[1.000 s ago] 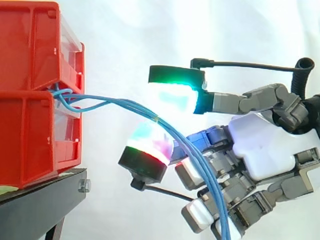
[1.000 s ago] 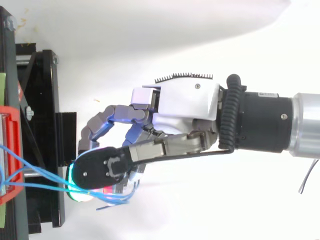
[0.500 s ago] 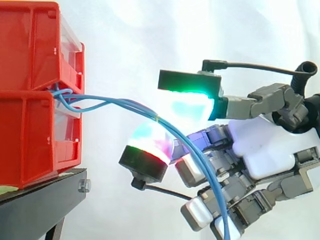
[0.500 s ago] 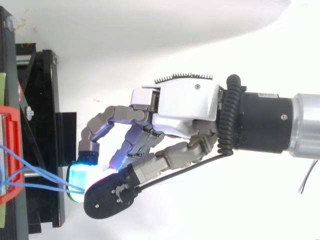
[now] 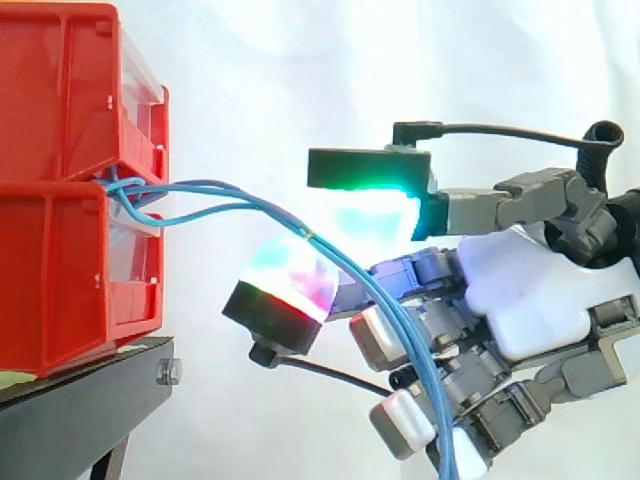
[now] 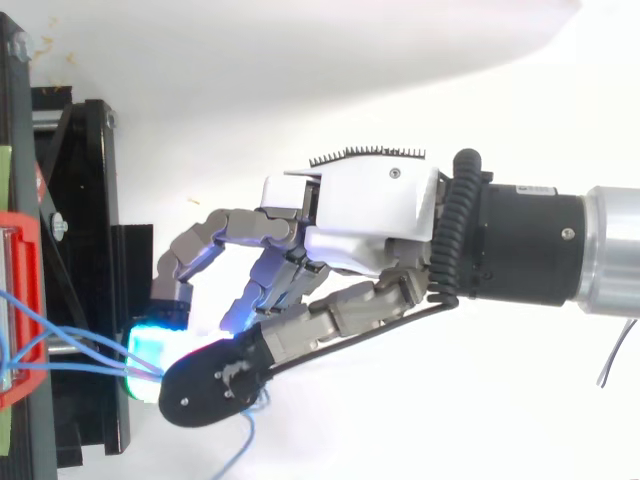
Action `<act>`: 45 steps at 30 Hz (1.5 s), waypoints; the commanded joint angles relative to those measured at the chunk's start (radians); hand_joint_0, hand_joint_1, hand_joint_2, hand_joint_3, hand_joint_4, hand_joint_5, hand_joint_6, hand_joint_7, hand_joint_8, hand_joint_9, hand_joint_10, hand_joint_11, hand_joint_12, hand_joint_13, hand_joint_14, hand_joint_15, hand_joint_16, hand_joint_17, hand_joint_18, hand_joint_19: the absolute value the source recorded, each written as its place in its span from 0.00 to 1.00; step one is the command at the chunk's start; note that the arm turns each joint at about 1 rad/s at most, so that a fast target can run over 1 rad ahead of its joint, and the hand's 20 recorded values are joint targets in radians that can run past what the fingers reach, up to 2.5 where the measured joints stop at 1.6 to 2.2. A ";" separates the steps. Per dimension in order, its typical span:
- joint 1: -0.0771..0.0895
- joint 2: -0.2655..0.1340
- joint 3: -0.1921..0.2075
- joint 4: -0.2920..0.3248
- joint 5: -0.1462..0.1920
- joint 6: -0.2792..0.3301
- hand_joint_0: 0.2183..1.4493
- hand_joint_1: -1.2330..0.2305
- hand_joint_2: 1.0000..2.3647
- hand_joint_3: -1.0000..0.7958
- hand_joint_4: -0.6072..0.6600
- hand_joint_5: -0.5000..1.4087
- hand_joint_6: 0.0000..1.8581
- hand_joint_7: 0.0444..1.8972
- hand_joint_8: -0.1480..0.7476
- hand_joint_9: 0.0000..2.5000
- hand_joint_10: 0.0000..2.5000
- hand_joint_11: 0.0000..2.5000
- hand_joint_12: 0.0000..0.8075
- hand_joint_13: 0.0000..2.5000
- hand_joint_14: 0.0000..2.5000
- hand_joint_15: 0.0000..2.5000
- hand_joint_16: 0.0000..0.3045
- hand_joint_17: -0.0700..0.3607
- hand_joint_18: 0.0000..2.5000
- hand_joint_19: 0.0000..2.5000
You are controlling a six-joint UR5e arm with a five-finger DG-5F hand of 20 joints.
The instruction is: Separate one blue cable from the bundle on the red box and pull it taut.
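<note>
Several thin blue cables (image 5: 312,238) come out between the two stacked red bins (image 5: 60,190) at the left, arch rightward and drop away past the bottom edge. My hand (image 5: 540,290) reaches in from the right. Its green-glowing thumb pad (image 5: 370,205) hovers above the bundle with a visible gap. A finger pad (image 5: 290,290) glowing red and cyan sits under the cables, touching them from below. The other fingers curl behind the hanging strands. In the top view the hand (image 6: 370,205) has its thumb lying over the cables (image 6: 80,368) near the bin edge (image 6: 25,300).
The red bins rest on a black stand (image 5: 70,410) at the lower left, its frame (image 6: 85,250) running along the left in the top view. A white curtain hangs behind everything.
The thumb shifted slightly and still stays apart above the cables. The lower finger pad edged left and up, and the cables near the bin arch slightly higher.
</note>
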State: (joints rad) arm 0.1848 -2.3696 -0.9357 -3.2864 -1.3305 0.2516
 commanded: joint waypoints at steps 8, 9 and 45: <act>-0.002 0.001 0.000 0.002 -0.001 -0.006 0.27 0.50 0.00 0.47 0.38 0.22 0.48 0.41 0.36 0.46 0.01 0.19 0.49 0.38 0.01 0.25 0.18 0.44 0.36 0.22; -0.002 0.000 0.000 0.002 -0.001 -0.006 0.27 0.51 0.00 0.47 0.39 0.22 0.48 0.41 0.36 0.46 0.01 0.19 0.49 0.38 0.01 0.25 0.18 0.44 0.36 0.22; -0.045 0.018 0.006 -0.033 -0.004 -0.124 0.22 0.61 0.00 0.29 0.48 0.21 0.48 0.45 0.37 0.46 0.01 0.22 0.44 0.36 0.01 0.27 0.14 0.39 0.32 0.25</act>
State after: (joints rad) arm 0.1533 -2.3593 -0.9336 -3.3153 -1.3346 0.1705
